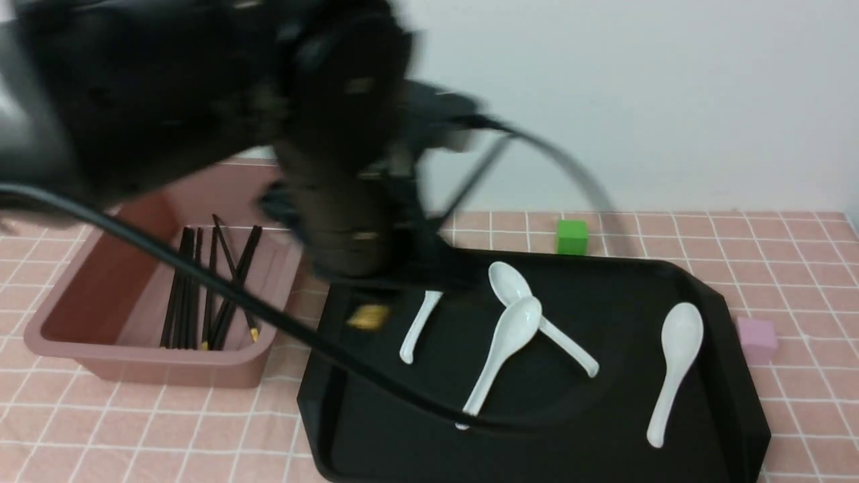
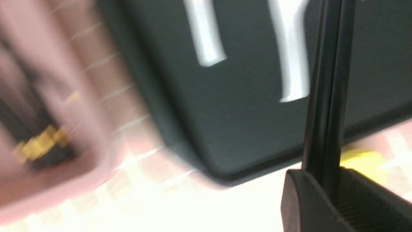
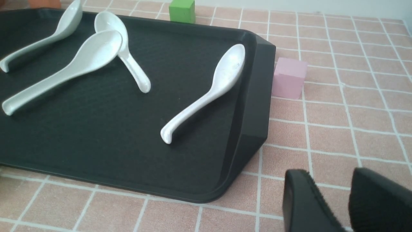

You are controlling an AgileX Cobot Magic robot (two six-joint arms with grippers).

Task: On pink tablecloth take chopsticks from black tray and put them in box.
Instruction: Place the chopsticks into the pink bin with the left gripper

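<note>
The left claw [image 2: 322, 180] pinched a pair of chopsticks [image 2: 325, 80] above the black tray [image 1: 604, 416], close to the box [image 1: 161, 365] at the left edge of the surface, which was covered by the pink tablecloth [image 1: 805, 268]. Light, stiff and slick, the sticks looked liable to pivot unless gripped near mid-length. The right claw [image 3: 344, 193] hung slightly parted and empty toward the surface's right edge.

Four white spoons [image 1: 674, 365] are counted on the one black tray [image 1: 604, 429]. One box [image 1: 134, 365] is seen at nine o'clock of it; the chopsticks [image 1: 201, 295] inside are bunched and cannot be counted exactly. Two more chopsticks [image 2: 325, 96] are gripped between the left fingers [image 2: 299, 199]. Among the cubes seen are one green cube [image 1: 572, 237] at twelve o'clock, one pink cube [image 1: 757, 339] at three, and one orange cube behind the tray's far-left corner.
</note>
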